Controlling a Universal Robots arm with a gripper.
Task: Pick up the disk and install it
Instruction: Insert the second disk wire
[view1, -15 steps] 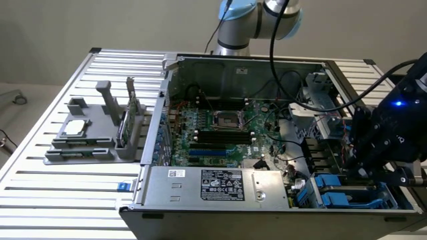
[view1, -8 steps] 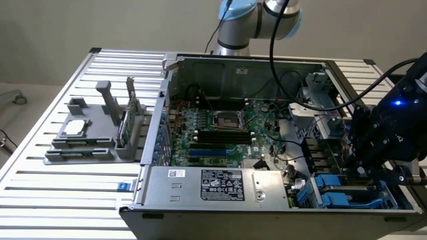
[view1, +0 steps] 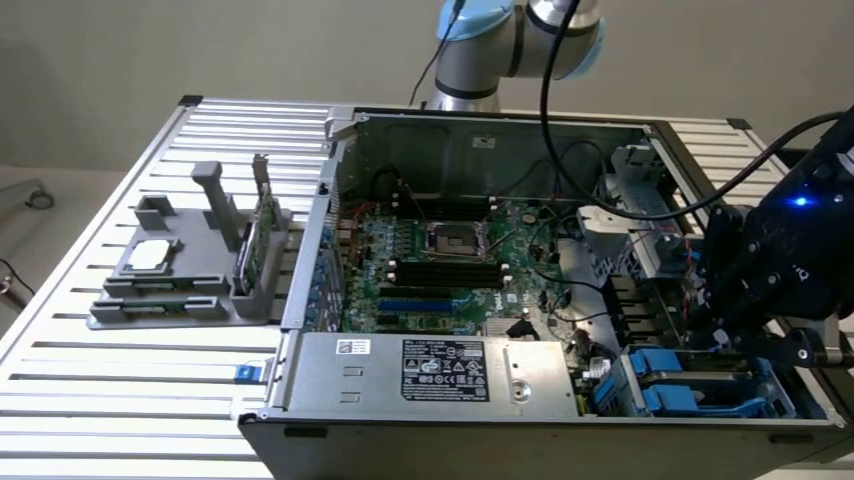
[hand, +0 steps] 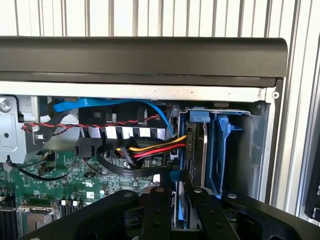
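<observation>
1. Exterior view: gripper (view1: 727, 335) hung over the blue drive cage (view1: 707, 385) at the PC case (view1: 534, 300) corner, on the exterior view's right.
2. Wrist view: jaws narrowed on the disk (hand: 181, 200), standing on edge w/ its blue carrier, sitting in the cage beside the cable bundle (hand: 150, 147).
3. Case sat on the slatted worktop (view1: 120, 380); grey fixture (view1: 187, 270) well apart.
</observation>
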